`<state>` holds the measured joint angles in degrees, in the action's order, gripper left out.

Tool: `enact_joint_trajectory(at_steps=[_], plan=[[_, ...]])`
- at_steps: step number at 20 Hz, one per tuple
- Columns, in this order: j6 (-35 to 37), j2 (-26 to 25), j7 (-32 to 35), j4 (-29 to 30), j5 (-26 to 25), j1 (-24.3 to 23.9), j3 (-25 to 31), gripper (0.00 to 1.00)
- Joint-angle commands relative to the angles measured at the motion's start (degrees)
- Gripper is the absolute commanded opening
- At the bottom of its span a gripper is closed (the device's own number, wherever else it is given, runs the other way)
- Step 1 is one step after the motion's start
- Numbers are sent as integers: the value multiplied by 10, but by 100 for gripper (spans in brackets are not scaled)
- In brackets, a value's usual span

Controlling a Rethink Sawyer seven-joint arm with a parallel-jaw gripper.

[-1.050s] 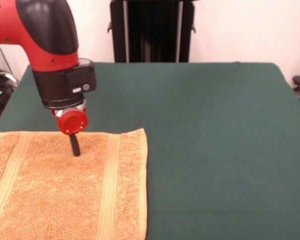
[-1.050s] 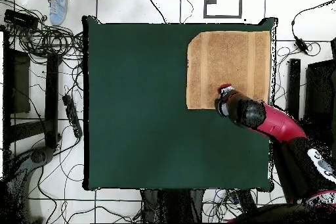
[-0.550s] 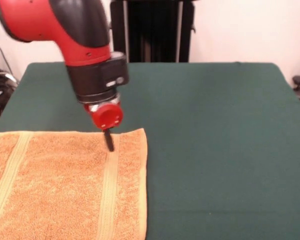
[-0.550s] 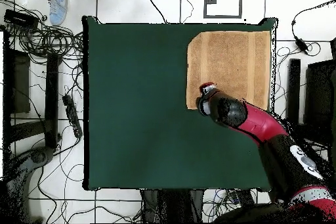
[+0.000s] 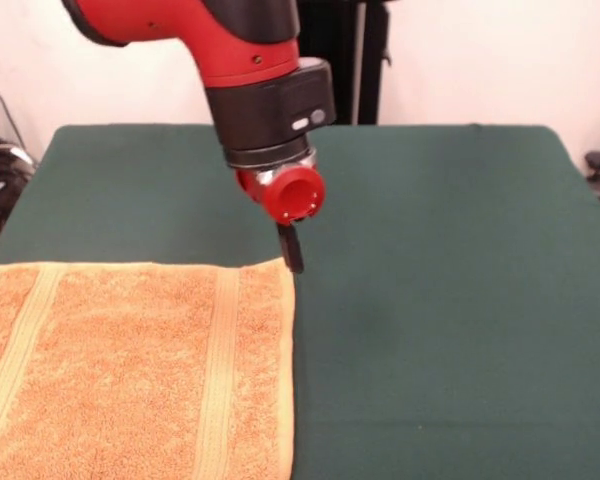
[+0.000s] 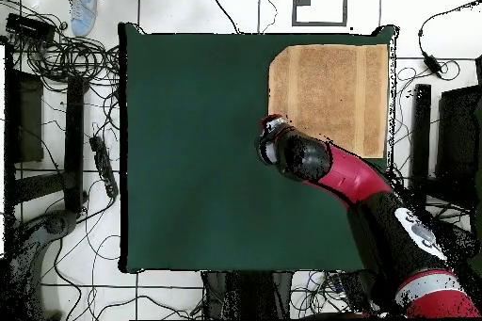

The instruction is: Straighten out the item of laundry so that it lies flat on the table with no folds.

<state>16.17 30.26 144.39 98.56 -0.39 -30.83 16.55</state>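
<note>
1. The black-tipped gripper [image 5: 292, 250] under the red and black arm's wrist hung just past the far right corner of the towel in the front view, over bare cloth. It held nothing, and I could not tell if it was released or clenched, since only one dark blade showed.
2. The small orange-tan terry towel [image 5: 130, 370] with ribbed woven bands lay spread in one corner of the big dark green cloth-covered table [image 5: 450, 300]. In the overhead view the towel [image 6: 329, 96] looked like a rectangle with one corner cut off on a diagonal, apparently folded under.
3. By my reading, the straightening looked nearly done.
4. The next move, if any, called for lifting clear without snagging the far right corner, then checking the edges cut off in the front view.
</note>
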Motion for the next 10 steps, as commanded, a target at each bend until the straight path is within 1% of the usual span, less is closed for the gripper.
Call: enact_joint_trajectory(at_steps=[1, 2, 5, 7, 10], plan=[[-16, -26, 66, 34, 35, -2, 38, 0], [-32, -29, 63, 31, 30, -1, 32, 100], [-50, -31, 60, 20, 15, 8, 14, 100], [-30, -44, 33, 4, 9, -8, 23, 100], [-25, -55, 17, -11, 3, -20, 22, 100]])
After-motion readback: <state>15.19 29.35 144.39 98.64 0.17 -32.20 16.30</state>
